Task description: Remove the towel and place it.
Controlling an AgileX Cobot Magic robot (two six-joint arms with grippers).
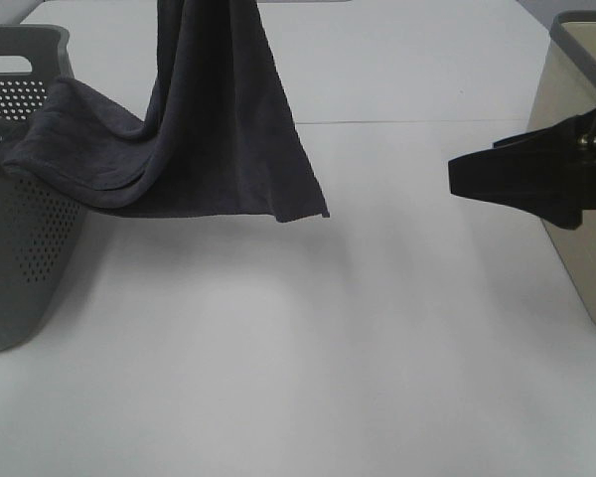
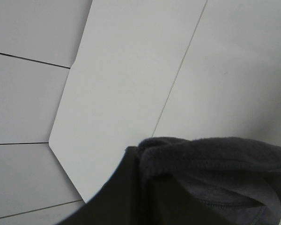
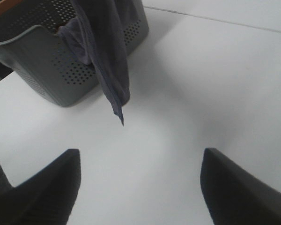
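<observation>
- The dark grey towel (image 1: 223, 129) hangs in the air over the left part of the white worktop (image 1: 328, 358). Its upper end runs out of the top of the high view.
- One end of the towel lies draped over the rim of a grey perforated basket (image 1: 25, 258) at the left edge of the worktop. The rest hangs in a broad sheet, and its lowest corner points to the right, clear of the surface.
- The left hand (image 2: 145, 197) shows only in its own wrist view, as a dark finger with a thick fold of towel bunched right against it. It appears to be pinching the towel, high above the worktop.
- The right hand (image 3: 140, 152) has its two dark fingers spread wide, with only bare worktop between them. It sits at the right side, well apart from the towel.
- A beige bin (image 1: 588, 273) stands at the right edge, just behind the right hand in the high view.
</observation>
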